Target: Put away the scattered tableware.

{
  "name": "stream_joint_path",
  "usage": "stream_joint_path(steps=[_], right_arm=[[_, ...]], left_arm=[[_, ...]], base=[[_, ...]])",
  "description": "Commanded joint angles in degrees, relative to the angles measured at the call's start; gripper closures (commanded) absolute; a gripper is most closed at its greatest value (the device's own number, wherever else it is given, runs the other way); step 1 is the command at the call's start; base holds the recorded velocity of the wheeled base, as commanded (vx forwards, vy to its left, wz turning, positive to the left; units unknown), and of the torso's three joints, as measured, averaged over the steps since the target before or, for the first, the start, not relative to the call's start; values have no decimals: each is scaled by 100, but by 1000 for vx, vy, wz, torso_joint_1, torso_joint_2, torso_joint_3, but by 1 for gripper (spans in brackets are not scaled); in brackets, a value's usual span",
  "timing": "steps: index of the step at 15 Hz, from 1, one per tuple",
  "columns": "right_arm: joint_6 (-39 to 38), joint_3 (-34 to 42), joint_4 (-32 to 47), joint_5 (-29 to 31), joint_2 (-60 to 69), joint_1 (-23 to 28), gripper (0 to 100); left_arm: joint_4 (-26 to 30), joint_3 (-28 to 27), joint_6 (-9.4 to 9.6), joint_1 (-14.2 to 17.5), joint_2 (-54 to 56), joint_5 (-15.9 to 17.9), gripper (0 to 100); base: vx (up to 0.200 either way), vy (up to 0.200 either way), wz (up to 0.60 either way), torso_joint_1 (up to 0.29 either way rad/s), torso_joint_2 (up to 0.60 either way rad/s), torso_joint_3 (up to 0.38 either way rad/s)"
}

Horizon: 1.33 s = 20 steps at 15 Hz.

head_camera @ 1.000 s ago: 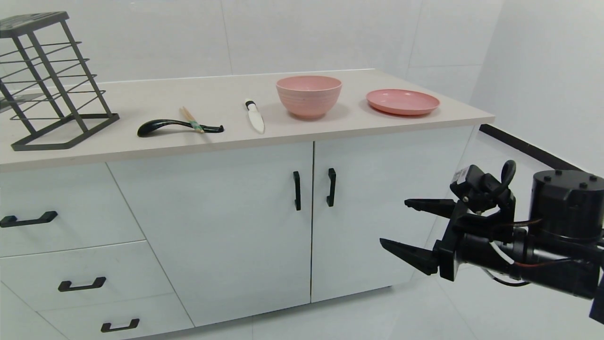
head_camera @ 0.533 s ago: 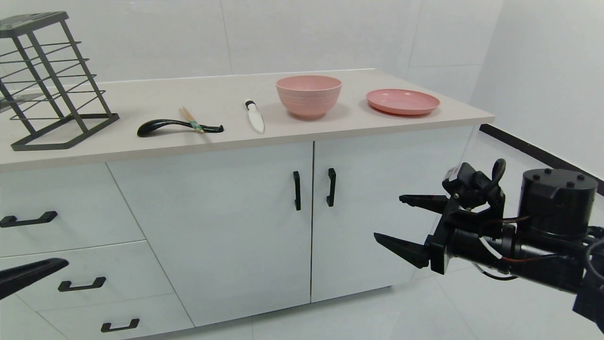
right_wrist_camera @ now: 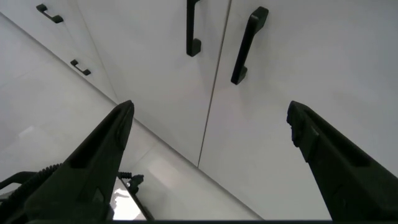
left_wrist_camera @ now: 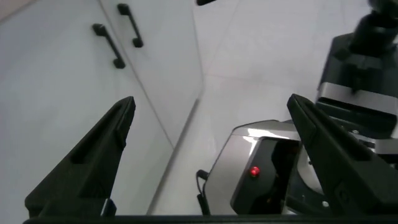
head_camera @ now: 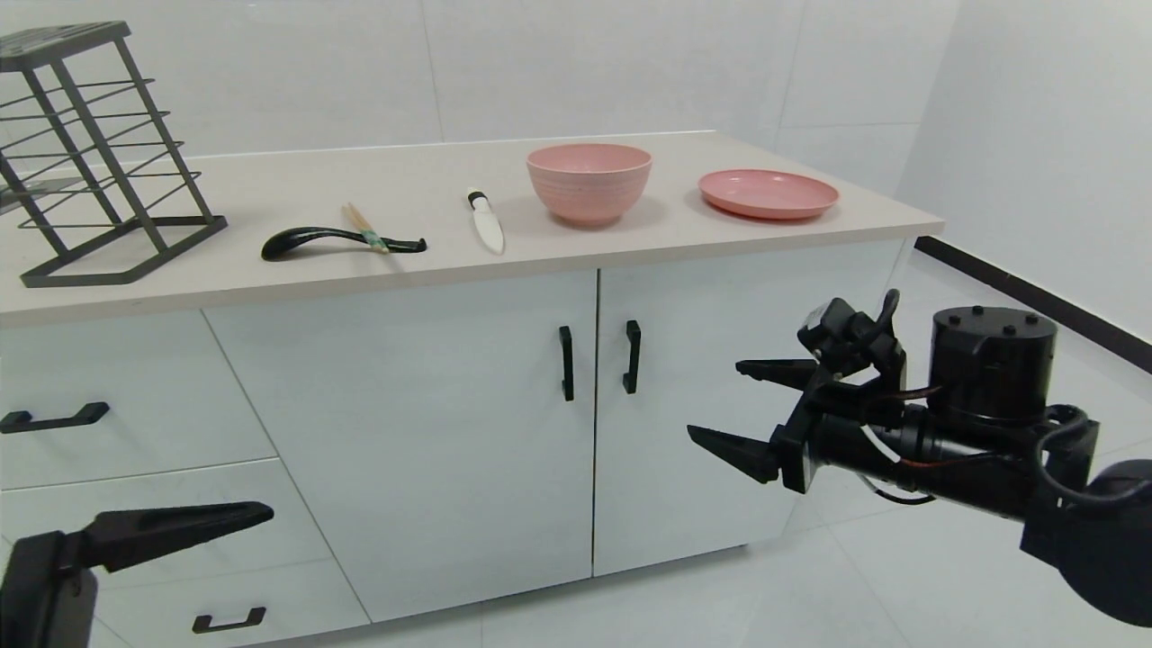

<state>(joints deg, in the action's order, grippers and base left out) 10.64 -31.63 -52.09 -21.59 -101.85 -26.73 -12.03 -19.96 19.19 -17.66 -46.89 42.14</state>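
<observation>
Both arms had advanced over the past second. In the head view the right gripper had slid left and slightly up, in front of the right cabinet door, while the left gripper had entered from the near left, before the drawers. This looked like the opening approach, with nothing collected yet. All the tableware lay on the countertop: a black spoon with chopsticks resting across it, a knife to their right, then a pink bowl and a pink plate at the far right. A black wire rack, probably the destination, stood at the left end, well apart from the bowl and plate. White tiled walls and pale floor surrounded the cabinet.

The left wrist view showed that gripper's fingers spread wide and holding nothing, with floor and door handles beyond.

The right wrist view showed its fingers likewise parted and empty, facing the paired door handles and the seam between the doors.
</observation>
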Motion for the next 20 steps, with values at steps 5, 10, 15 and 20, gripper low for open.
stream_joint_path(steps=[5,10,15,20], right_arm=[[149,-572,-12,-601,-740,107,0],[263,-642,-1321,-856,-1601,81,0],[280,-959,-1365,-829,-1979,81,0],[280,-1521,-1383,-838,-2436,37,0]], left_arm=[[-1275,-26,-108,-1292,-1666,-4,0],[-3587,484,-82,-1415,-3169,-39,0],[-4826,396,-161,-1459,-4136,-927,0],[-5063,132,-293,-1696,-4391,-945,0]], base=[[0,0,0,0,0,0],[0,0,0,0,0,0],[0,0,0,0,0,0],[0,0,0,0,0,0]])
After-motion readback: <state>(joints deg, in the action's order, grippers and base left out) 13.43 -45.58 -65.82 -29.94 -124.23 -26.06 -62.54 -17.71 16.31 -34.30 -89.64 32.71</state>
